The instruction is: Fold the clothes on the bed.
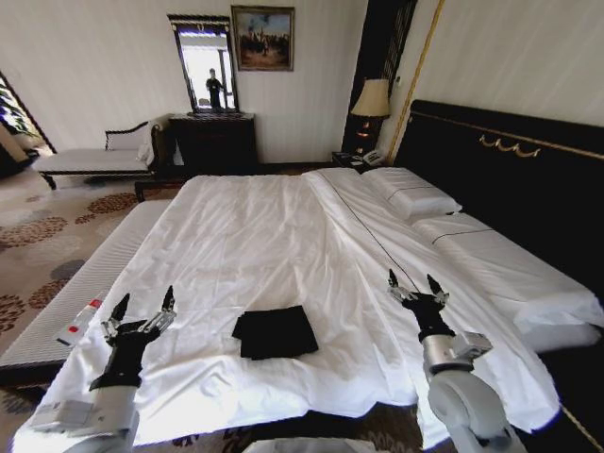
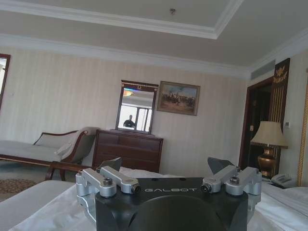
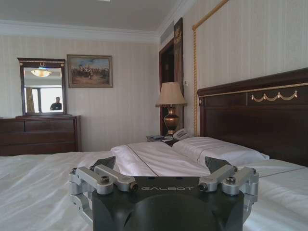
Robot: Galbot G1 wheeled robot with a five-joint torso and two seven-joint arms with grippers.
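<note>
The clothes, a black T-shirt, lie folded into a small flat rectangle on the white sheet of the bed, near the edge closest to me. My left gripper hovers open to the left of the shirt, clear of it, fingers pointing across the bed. To the shirt's right my right gripper hangs open and holds nothing. The left wrist view has the left gripper open with nothing between its fingers, and the right wrist view has the right gripper open the same way.
White pillows lie against the black headboard on the right. A lamp and phone stand on the nightstand. A dark dresser with mirror and a chaise stand at the far wall. A pale bench runs along the bed's left side.
</note>
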